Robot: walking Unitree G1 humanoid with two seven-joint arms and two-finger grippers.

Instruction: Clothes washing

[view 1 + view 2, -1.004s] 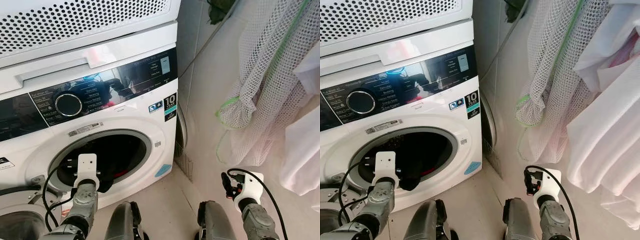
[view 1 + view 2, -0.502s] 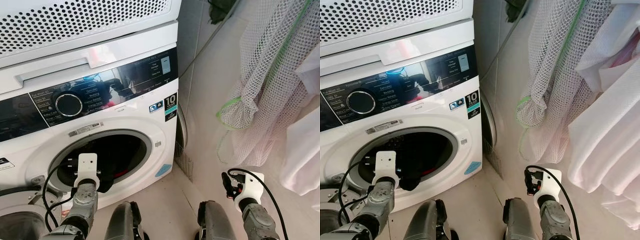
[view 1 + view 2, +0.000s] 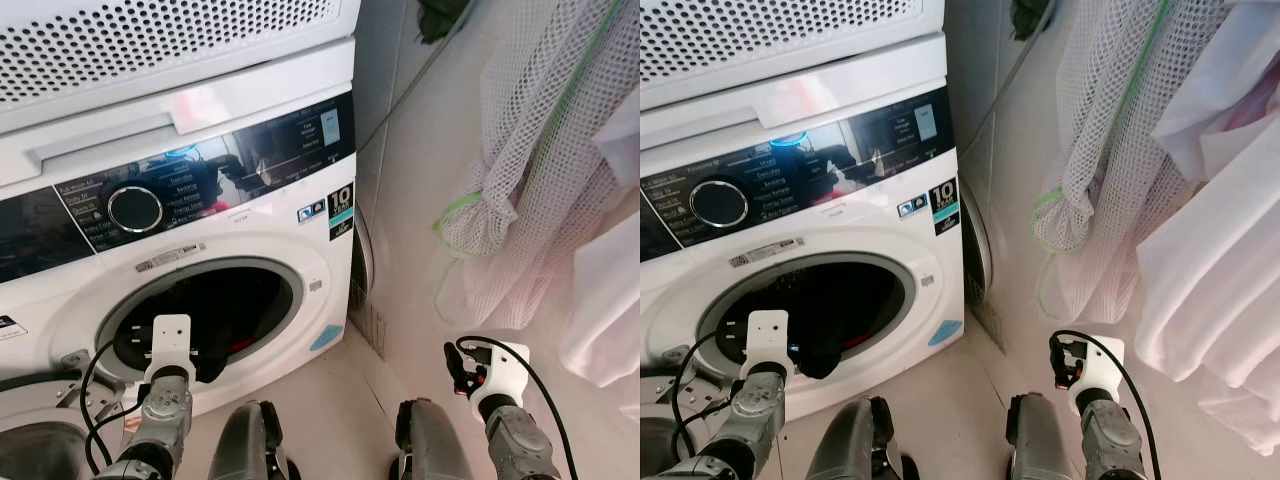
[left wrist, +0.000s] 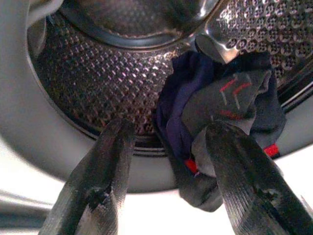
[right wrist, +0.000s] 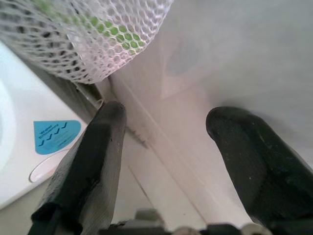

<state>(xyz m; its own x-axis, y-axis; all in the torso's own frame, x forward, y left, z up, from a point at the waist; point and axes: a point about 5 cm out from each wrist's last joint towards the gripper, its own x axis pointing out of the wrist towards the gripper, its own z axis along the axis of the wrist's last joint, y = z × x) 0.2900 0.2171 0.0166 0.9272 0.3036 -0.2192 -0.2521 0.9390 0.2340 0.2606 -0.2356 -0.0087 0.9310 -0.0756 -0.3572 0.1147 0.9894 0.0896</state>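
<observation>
The white front-loading washer [image 3: 250,260] has its round drum mouth [image 3: 200,315] uncovered. A bundle of dark clothes [image 4: 220,112], navy and grey with red marks, hangs over the drum's lower lip [image 3: 212,362]. My left gripper [image 4: 168,196] is open just in front of that lip. One finger [image 4: 244,181] overlaps the bundle's edge, and nothing sits between the fingers. Its white wrist mount [image 3: 170,342] is in front of the lower part of the drum mouth. My right gripper [image 5: 166,161] is open and empty, low by the tiled wall to the washer's right, with its mount [image 3: 497,368] there.
A perforated white appliance [image 3: 150,40] sits on top of the washer. The control panel carries a dial [image 3: 135,208]. A mesh laundry bag [image 3: 540,170] and white cloth [image 3: 1210,280] hang at the right. The washer door [image 3: 30,450] is at lower left. My two legs [image 3: 250,445] stand below.
My left wrist has sunk slightly lower in front of the drum mouth. The right arm has stayed put.
</observation>
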